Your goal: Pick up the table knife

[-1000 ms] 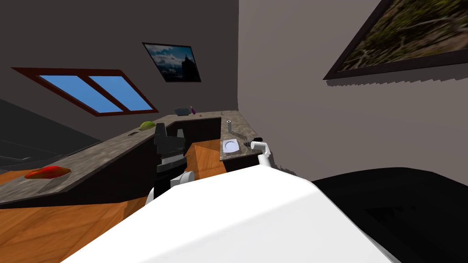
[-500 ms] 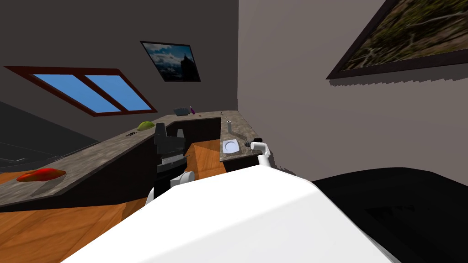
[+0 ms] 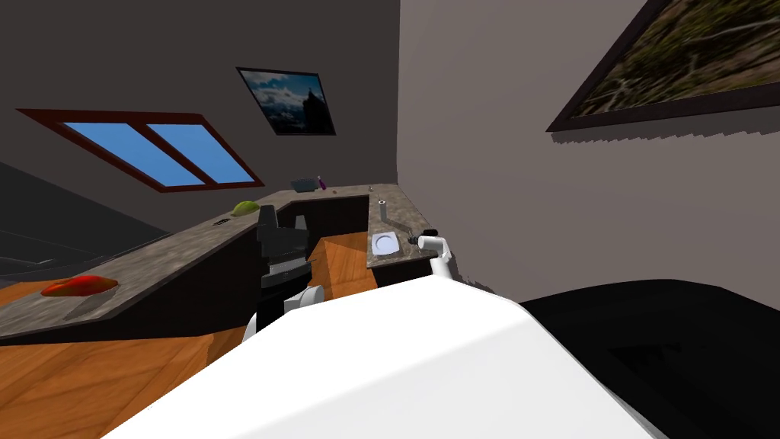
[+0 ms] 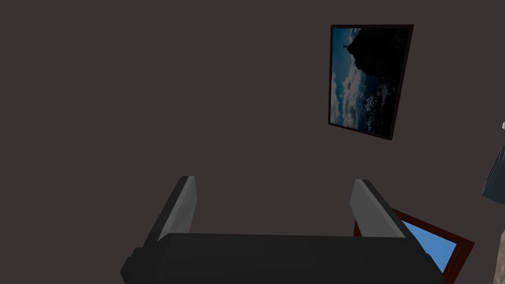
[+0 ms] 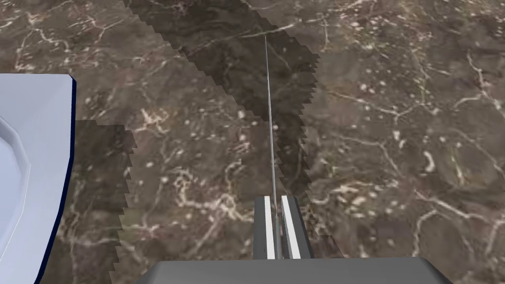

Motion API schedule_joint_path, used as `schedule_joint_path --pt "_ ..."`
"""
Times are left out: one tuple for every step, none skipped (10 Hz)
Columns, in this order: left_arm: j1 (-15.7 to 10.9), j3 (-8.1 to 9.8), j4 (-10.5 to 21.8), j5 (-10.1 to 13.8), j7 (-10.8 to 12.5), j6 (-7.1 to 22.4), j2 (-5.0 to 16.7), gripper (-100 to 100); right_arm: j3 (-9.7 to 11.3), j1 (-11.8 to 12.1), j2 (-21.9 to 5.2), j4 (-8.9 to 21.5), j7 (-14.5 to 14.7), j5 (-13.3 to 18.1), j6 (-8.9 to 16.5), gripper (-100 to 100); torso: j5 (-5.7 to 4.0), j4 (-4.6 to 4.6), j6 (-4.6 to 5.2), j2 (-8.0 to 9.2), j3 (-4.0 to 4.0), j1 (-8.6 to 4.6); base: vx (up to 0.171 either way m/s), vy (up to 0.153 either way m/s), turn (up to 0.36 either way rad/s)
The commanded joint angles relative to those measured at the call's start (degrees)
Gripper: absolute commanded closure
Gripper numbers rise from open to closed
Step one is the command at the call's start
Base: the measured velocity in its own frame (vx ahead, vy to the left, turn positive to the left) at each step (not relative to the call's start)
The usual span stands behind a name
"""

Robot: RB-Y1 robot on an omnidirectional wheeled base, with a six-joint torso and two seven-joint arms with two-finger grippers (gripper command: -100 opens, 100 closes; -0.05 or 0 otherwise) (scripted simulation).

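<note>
The table knife (image 5: pixel 270 123) is a very thin grey blade seen edge-on, reaching straight out from my right gripper (image 5: pixel 276 198) just above the dark marbled counter (image 5: pixel 394 123). The two fingers are shut on its near end, pressing its sides. In the head view the right gripper (image 3: pixel 413 240) sits at the near end of the counter (image 3: pixel 396 209), just right of a white plate (image 3: pixel 385 244). That plate (image 5: pixel 29 162), with its dark blue rim, lies beside the gripper. My left gripper (image 4: pixel 276 197) is open and holds nothing.
A small grey cylinder (image 3: pixel 382 209) stands further along the counter. The long left run of the counter carries a green object (image 3: pixel 245 207) and a red one (image 3: pixel 80 286). Bare wooden floor lies inside the U of counters. A grey wall runs close on the right.
My right gripper's fingers have come shut on the knife. The arm stays at the counter's near end. The head view has swayed slightly.
</note>
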Motion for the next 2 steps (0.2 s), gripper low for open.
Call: schedule_joint_path --pt "0.0 0.0 0.0 0.0 0.0 0.0 0.0 0 0.0 0.0 0.0 0.0 0.0 0.0 0.0 100 0.0 0.0 0.0 0.0 0.0 0.0 -0.03 -0.006 0.002" --pt "0.0 0.0 0.0 0.0 0.0 0.0 0.0 0 0.02 0.0 -0.01 -0.1 -0.11 0.03 0.19 0 -0.02 -0.01 0.0 -0.06 -0.03 -0.02 -0.005 0.0 -0.002"
